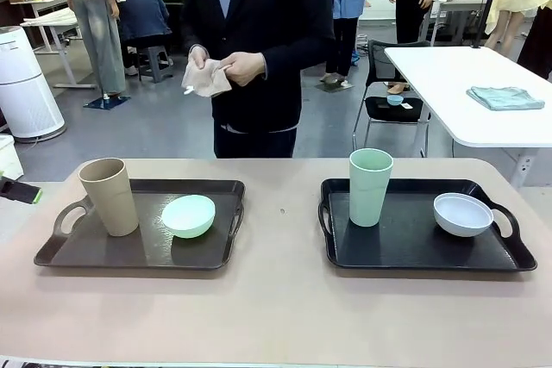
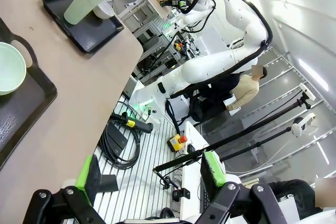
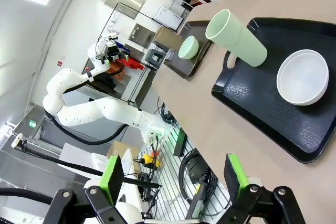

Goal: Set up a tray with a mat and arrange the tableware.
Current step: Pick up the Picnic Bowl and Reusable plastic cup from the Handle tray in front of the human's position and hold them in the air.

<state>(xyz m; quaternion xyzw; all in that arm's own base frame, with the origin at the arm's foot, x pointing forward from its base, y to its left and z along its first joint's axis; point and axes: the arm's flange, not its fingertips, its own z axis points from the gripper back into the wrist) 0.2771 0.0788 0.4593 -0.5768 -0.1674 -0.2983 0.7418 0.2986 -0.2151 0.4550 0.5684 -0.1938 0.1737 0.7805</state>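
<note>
Two dark trays lie on the tan table. On the left tray (image 1: pixel 95 247) stand a tan cup (image 1: pixel 109 196) and a mint green bowl (image 1: pixel 188 215). A pale green cup (image 1: pixel 370 187) and a white bowl (image 1: pixel 462 214) rest on the right tray (image 1: pixel 405 243). Across the table a person holds a folded beige mat (image 1: pixel 205 79) in both hands. My left gripper (image 2: pixel 149 177) is open and holds nothing, off the table's left side, looking at the mint bowl (image 2: pixel 10 66) and pale green cup (image 2: pixel 86 1). My right gripper (image 3: pixel 173 177) is open too, off the table's edge, apart from the white bowl (image 3: pixel 303 77) and pale green cup (image 3: pixel 236 38).
A bare strip of tabletop (image 1: pixel 280 213) separates the trays. A white table (image 1: pixel 466 92) and a chair stand behind on the right, a white cylinder unit (image 1: pixel 21 84) on the left. Cables and an emergency-stop box (image 2: pixel 177 141) lie on the slatted metal base beside the table edge.
</note>
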